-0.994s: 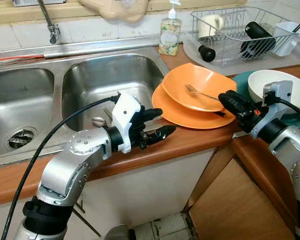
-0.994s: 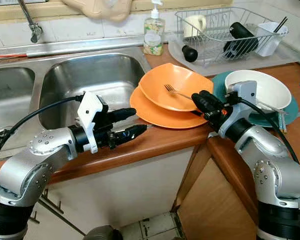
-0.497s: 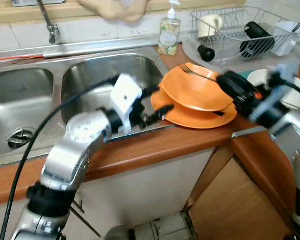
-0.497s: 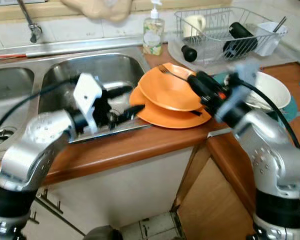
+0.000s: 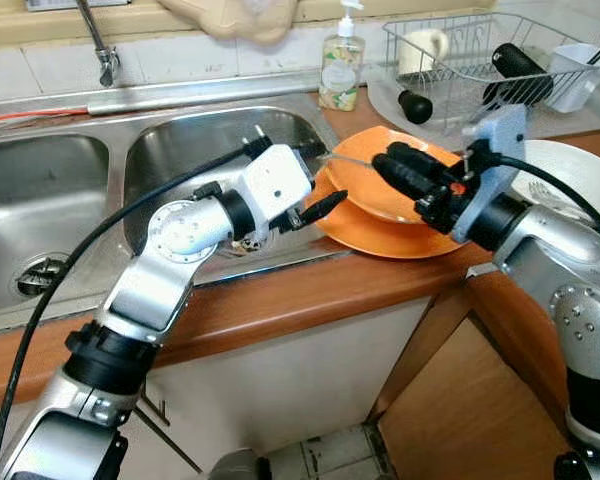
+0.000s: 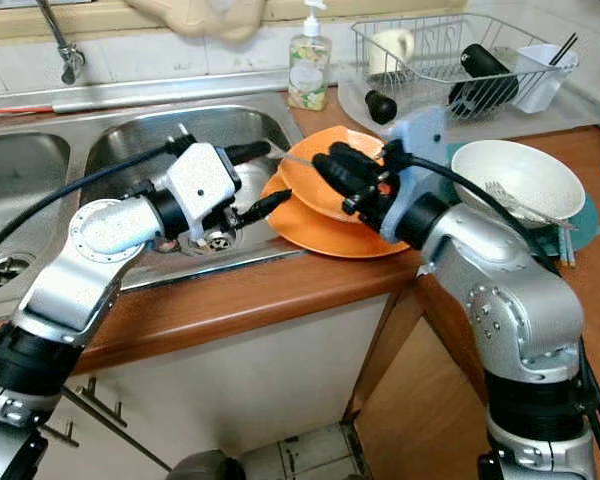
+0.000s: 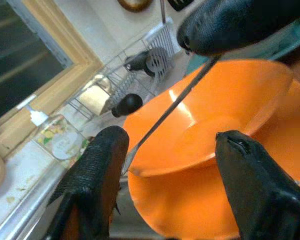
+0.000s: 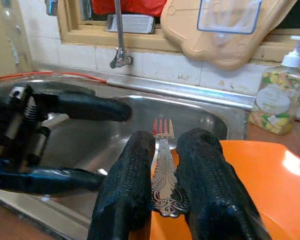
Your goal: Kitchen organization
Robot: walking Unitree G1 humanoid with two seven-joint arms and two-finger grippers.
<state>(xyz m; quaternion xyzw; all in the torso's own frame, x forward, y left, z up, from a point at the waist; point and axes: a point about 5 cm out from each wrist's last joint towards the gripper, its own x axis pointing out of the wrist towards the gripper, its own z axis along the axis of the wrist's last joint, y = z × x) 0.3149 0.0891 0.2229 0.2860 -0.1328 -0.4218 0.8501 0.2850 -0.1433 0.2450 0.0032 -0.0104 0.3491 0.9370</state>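
Double steel sink sits in the wooden counter, with two stacked orange plates just right of its rim. Left gripper hangs at the sink edge, fingers spread wide with nothing in them. Right gripper is clamped on a silver fork over the plates, tines aimed at the sink.
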